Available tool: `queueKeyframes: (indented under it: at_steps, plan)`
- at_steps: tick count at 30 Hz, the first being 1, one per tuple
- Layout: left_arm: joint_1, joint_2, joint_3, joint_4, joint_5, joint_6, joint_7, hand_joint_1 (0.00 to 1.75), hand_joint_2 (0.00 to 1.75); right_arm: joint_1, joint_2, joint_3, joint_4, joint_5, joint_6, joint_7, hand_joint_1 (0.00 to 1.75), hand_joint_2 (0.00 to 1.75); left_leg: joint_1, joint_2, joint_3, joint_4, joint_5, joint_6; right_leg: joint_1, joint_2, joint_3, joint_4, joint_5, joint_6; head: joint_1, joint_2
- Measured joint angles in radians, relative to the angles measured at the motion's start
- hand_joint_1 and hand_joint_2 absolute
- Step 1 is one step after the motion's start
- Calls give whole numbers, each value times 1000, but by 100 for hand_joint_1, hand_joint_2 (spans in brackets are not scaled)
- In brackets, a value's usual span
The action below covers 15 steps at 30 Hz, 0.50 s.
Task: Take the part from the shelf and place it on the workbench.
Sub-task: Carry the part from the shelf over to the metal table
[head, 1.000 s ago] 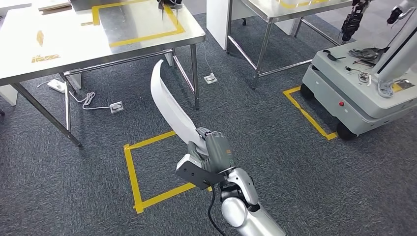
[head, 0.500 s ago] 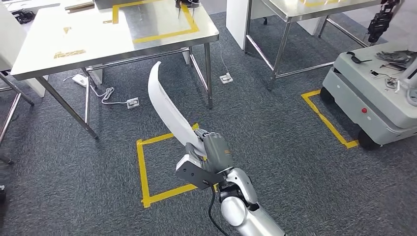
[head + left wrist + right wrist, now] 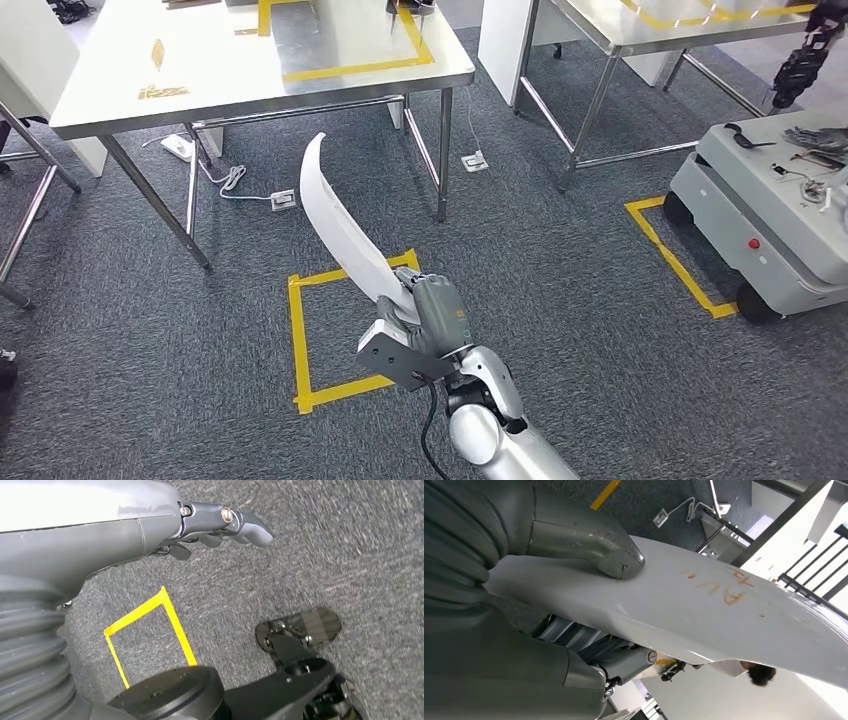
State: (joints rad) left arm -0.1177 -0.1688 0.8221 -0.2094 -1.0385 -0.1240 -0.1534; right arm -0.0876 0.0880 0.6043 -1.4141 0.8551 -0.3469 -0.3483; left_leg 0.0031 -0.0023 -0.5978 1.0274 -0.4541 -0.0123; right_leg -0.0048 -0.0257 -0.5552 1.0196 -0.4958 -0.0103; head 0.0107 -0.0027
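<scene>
My right hand [image 3: 432,310] grips the lower end of a long, curved white part [image 3: 340,220], which rises up and to the left above the carpet. In the right wrist view the thumb [image 3: 609,555] presses on the part [image 3: 704,610], which bears orange scribbles, and the fingers [image 3: 614,660] wrap its other side. The steel workbench [image 3: 120,90] with a yellow taped rectangle [image 3: 345,68] stands ahead at upper left. My left hand [image 3: 220,522] hangs over the carpet, fingers loosely extended, holding nothing.
A yellow taped square [image 3: 345,330] marks the carpet in front of the workbench. Power strips and cables [image 3: 235,185] lie under the bench. A second steel table [image 3: 620,25] stands at upper right. A white wheeled robot base [image 3: 770,220] sits right, beside another taped mark [image 3: 675,260].
The camera has turned slightly: the workbench, floor square and wheeled base have slid slightly right in the picture. My right hand holds the white part the same way.
</scene>
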Motion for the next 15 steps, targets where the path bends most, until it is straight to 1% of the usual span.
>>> queueKeyframes:
  at_steps: [4,6,15]
  plan:
    - [-1,0,0,0,-3,0,2,0,175,-1,2,0,0,2,6,5,175,175,-1,0,-1,1,0,7,-1,0,2,-5,3,10,0,0]
    - [-1,0,0,0,-3,0,3,0,175,-1,2,0,0,4,11,9,175,175,-1,0,-1,1,1,8,-1,0,2,-5,4,14,0,0]
    - [-1,-1,0,0,-3,0,4,0,175,0,8,0,0,5,21,18,175,175,0,0,0,1,3,8,0,0,1,-5,6,16,0,0]
